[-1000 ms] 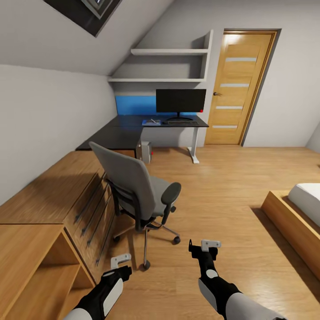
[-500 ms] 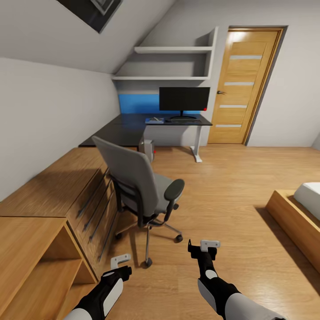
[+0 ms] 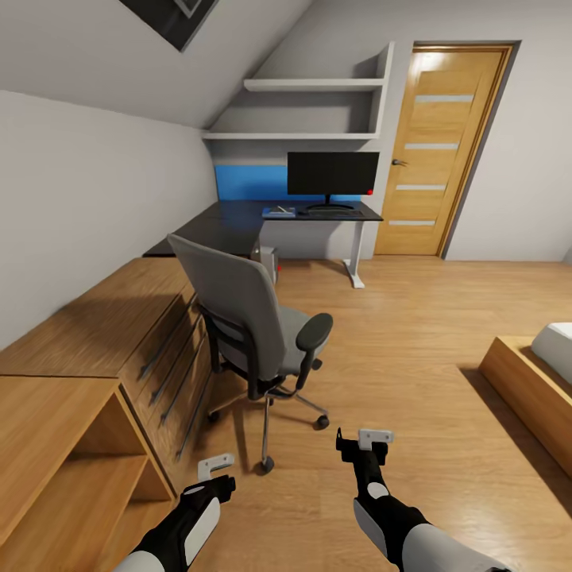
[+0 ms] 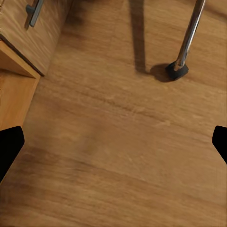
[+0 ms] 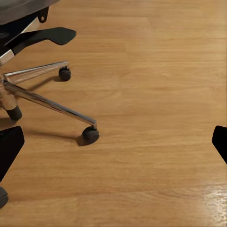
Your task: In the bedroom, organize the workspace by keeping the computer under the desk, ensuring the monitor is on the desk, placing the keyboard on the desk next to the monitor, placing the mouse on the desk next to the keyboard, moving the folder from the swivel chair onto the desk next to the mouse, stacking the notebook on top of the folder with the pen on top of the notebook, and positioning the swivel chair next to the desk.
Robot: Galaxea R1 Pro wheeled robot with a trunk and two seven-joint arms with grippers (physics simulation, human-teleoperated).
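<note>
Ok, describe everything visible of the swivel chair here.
The swivel chair has grey padded seat and backrest, black armrests and a chrome five-star base on black castors. It stands upright on the wooden floor beside the light wooden drawer unit, well short of the desk. Nothing shows on its seat; neither hand touches it.

An attic bedroom with a home workspace: bed (image 3: pixel 548 373) opposite the desk (image 3: pixel 238 226), sloped ceiling (image 3: pixel 119 56) above it, wooden door (image 3: pixel 441 151) beside it.

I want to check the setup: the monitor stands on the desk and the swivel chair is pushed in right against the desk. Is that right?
Not quite. The monitor does stand on the desk, but the swivel chair stands well apart from it, out on the floor beside the wooden drawer unit. The head view shows this.
</note>
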